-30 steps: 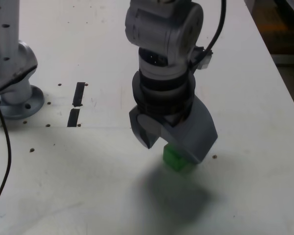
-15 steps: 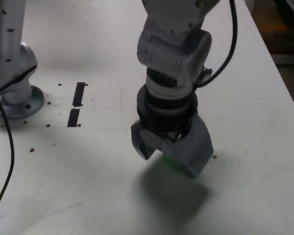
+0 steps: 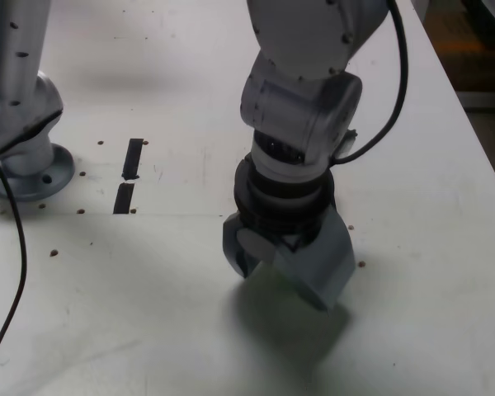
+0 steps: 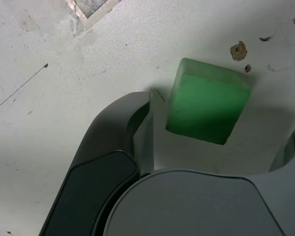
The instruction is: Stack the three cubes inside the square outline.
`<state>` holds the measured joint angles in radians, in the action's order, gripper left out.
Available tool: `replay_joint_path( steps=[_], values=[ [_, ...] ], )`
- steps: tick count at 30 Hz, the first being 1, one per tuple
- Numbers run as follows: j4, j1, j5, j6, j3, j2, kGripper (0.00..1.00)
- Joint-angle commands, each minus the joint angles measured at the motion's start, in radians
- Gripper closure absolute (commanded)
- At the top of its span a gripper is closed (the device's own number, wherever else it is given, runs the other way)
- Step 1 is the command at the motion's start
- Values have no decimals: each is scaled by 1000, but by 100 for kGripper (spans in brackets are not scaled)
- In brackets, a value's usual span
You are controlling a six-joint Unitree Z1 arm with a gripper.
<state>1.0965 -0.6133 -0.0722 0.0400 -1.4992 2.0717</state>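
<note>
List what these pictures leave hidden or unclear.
- Green cube: hidden behind the end effector in the exterior view; only the wrist view shows it.
- Red and yellow cubes: in neither view.
- Square outline: only a corner shows, at the wrist view's top edge.
- End effector's far finger: cut off by the wrist view's edge.
- Contact with the cube: none visible.

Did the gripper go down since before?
Yes. Against the black tape strips, the gripper has sunk toward the table, now hiding the green cube in the exterior view.
</note>
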Motion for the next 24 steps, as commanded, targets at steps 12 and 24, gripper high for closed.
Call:
replay_joint_path(
  steps=[12,24],
  values=[
    [-18,6,12,-15,-3,19,60],
    [-32,4,12,-47,-7,-2,82]
  ],
)
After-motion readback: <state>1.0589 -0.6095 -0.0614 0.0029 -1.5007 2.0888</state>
